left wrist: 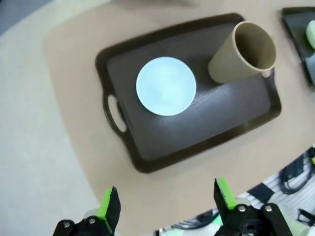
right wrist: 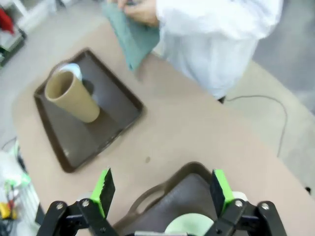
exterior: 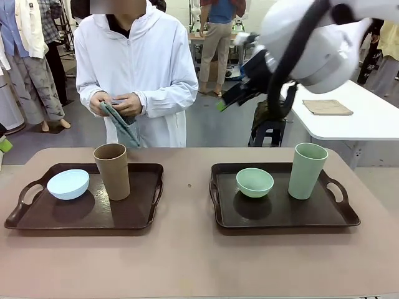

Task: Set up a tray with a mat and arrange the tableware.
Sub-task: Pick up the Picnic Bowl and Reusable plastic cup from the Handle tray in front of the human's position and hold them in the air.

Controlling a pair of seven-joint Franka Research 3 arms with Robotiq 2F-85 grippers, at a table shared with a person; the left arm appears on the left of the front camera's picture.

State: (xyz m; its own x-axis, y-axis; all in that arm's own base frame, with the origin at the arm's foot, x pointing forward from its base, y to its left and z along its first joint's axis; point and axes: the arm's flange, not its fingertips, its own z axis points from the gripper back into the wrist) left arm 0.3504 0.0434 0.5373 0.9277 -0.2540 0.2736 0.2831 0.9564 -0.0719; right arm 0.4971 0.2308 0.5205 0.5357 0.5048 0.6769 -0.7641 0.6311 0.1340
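Two dark brown trays lie on the table. The left tray (exterior: 62, 215) holds a pale blue bowl (exterior: 67, 184) and a brown cup (exterior: 112, 171). On the right tray (exterior: 280, 212) stand a mint green bowl (exterior: 254, 182) and a pale green cup (exterior: 308, 170). A person in a white coat across the table holds a folded grey-green mat (exterior: 121, 121) in both hands. My left gripper (left wrist: 165, 204) hangs open high above the left tray (left wrist: 197, 123), the blue bowl (left wrist: 166, 86) and the brown cup (left wrist: 243, 54). My right gripper (right wrist: 161, 189) is open above the right tray (right wrist: 182, 194) and mint bowl (right wrist: 192, 227).
The right arm (exterior: 312, 37) hangs high at the upper right of the front view. A white side table (exterior: 361, 115) with a tan cloth stands behind on the right. Bare tabletop (exterior: 187, 249) lies between and in front of the trays.
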